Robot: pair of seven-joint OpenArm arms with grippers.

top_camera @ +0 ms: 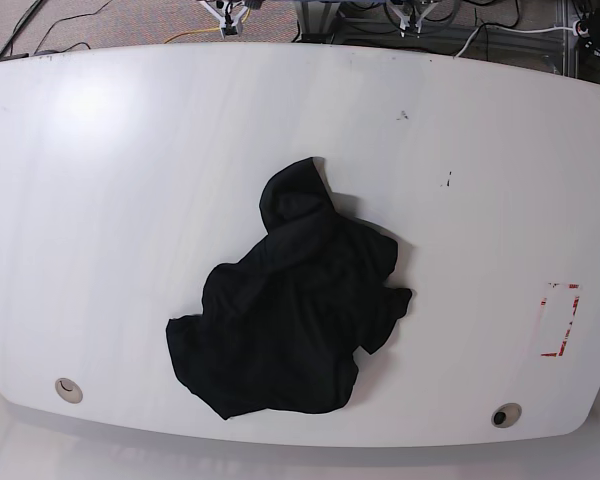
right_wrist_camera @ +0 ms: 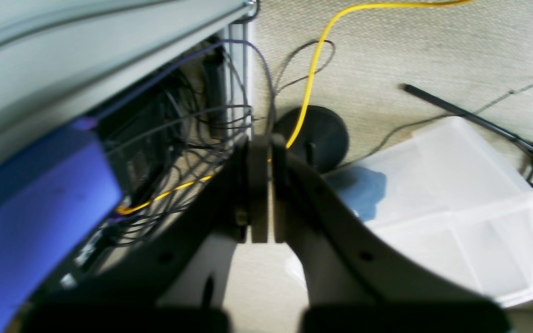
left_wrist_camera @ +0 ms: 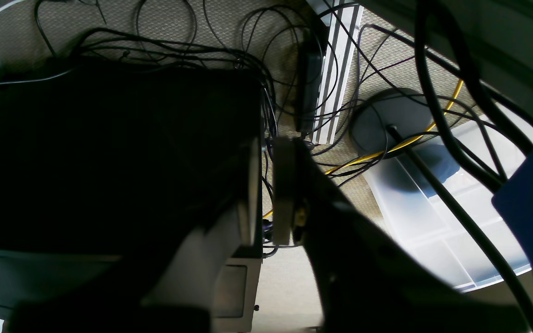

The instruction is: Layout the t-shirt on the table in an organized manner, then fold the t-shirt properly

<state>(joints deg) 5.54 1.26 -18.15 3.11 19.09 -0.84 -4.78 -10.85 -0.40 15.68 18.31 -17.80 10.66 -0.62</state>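
Observation:
The black t-shirt [top_camera: 290, 310] lies crumpled in a heap near the middle of the white table [top_camera: 130, 200], closer to its front edge. Only the tips of both grippers show in the base view, at its top edge. Both wrist cameras look down at the carpeted floor, away from the tabletop. My left gripper [left_wrist_camera: 266, 143] has its fingers almost together, with only a thin slit between them and nothing in it. The pads of my right gripper [right_wrist_camera: 265, 138] are pressed together, also empty. The t-shirt is not in either wrist view.
A red dashed rectangle [top_camera: 560, 320] marks the table's right side, and two grommets [top_camera: 68, 389] [top_camera: 505, 413] sit near the front edge. On the floor lie tangled black cables [left_wrist_camera: 169, 46], a yellow cable [right_wrist_camera: 312, 60], a clear plastic bin [right_wrist_camera: 456, 208] and a round stand base [left_wrist_camera: 396, 120].

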